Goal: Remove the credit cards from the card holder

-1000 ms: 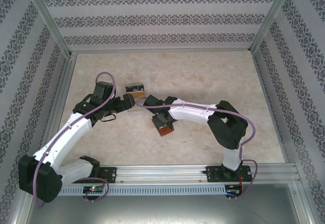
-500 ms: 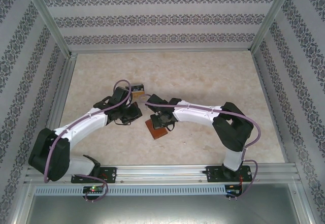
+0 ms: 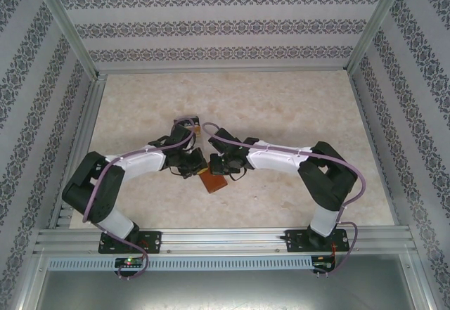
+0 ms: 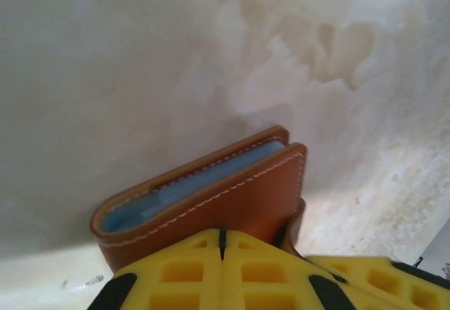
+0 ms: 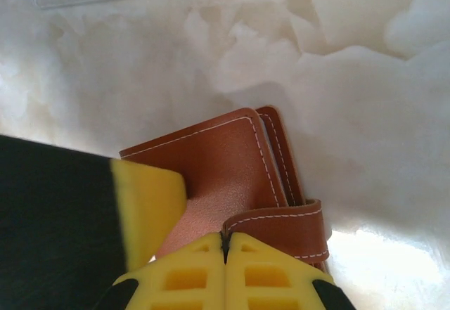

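Overhead, the two arms reach in to the middle of the counter (image 3: 295, 106), and the card holder (image 3: 213, 182) lies as a small reddish-brown patch between the left gripper (image 3: 193, 166) and the right gripper (image 3: 225, 165), on the side nearer the arm bases. A clear box (image 3: 190, 121) sits just beyond the left gripper and is partly crossed by its purple cable (image 3: 184, 121). From the left wrist, the left gripper's yellow fingertips are pressed together with only a thin seam between them. The folded card holder lies directly ahead of them and up against them. Its tan leather has pale stitching along the edges, and a light blue layer (image 4: 176, 192) shows in the slot between the two covers. Whether that blue is lining or a card cannot be told. Another yellow finger (image 4: 365, 278) comes in at the lower right, beside the holder's corner. From the right wrist, the right gripper's fingertips are likewise pressed together. The holder's smooth cover lies just ahead of them, and its side tab (image 5: 281, 229) wraps round the edge directly in front of the tips. Whether they pinch the tab's end cannot be told. To their left, a yellow pad (image 5: 148, 208) on a black body rests against the cover and hides that side of it. The edge of the clear box lies far ahead to the left.
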